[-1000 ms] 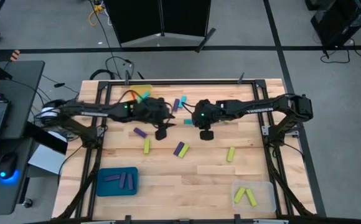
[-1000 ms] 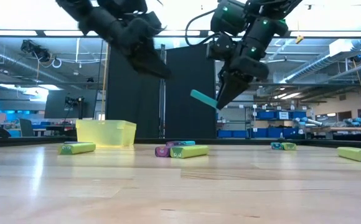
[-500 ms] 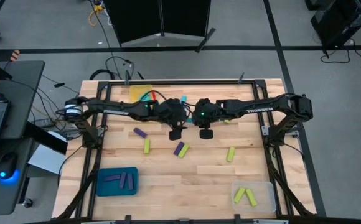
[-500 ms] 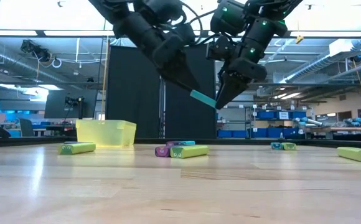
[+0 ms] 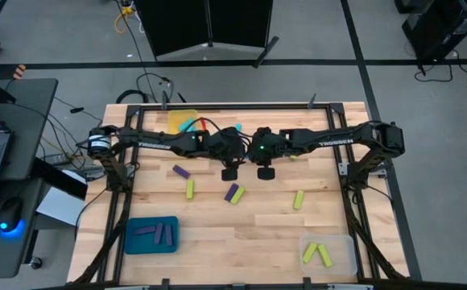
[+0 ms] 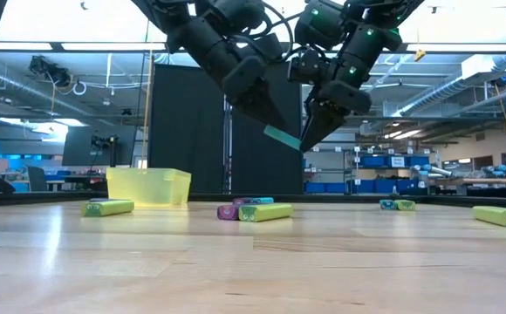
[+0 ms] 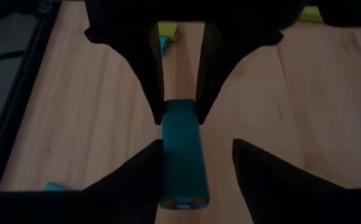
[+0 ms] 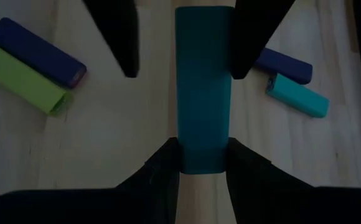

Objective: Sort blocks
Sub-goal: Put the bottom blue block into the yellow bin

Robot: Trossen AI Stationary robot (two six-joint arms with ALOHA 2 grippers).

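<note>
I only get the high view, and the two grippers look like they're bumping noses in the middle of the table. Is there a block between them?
Observer: Yes. The low view shows a cyan block between them, up in the air above the table.
Kid: Who's holding it?
Observer: The right gripper. Its wrist view shows both fingers pressed on one end.
Kid: And the left one?
Observer: The left gripper is open around the other end. Its wrist view shows a gap between the block and one finger.
</note>
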